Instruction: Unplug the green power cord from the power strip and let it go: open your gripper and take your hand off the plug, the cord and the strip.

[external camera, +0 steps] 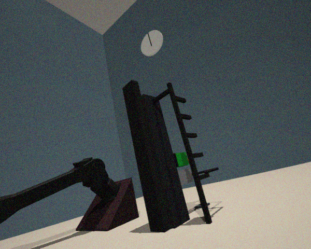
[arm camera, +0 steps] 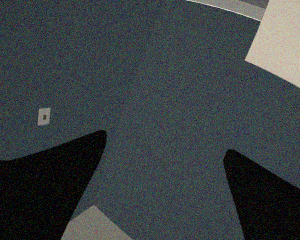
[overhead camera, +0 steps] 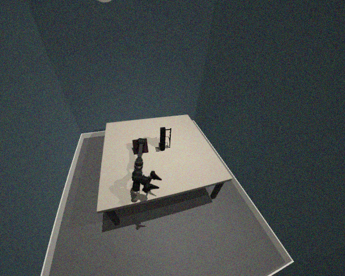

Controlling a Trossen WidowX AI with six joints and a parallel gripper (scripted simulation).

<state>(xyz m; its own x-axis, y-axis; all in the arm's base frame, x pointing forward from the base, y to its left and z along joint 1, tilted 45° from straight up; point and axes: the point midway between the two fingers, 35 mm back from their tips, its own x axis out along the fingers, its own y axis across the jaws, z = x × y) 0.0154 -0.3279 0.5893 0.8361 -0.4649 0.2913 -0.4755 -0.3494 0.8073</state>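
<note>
A green plug (external camera: 182, 159) shows in the exterior view between a tall dark upright block (overhead camera: 162, 139) (external camera: 155, 161), which looks like the power strip on its stand, and a dark pegged rail (overhead camera: 170, 138) (external camera: 182, 128). The plug appears against the block's right side; how deep it sits is hidden. Its cord cannot be made out clearly. My gripper (overhead camera: 160, 183) (arm camera: 167, 147) is open, with nothing between its fingers. It hangs near the table's front edge, well away from the plug and strip, and is outside the exterior view.
The arm's dark red base (overhead camera: 135, 148) (external camera: 123, 203) stands left of the block on the pale table (overhead camera: 190, 166) (external camera: 270, 209). A pale grey block (external camera: 185, 175) shows below the green plug. Pegs stick out from the rail. The wrist view shows mostly wall and a table corner (arm camera: 290, 45).
</note>
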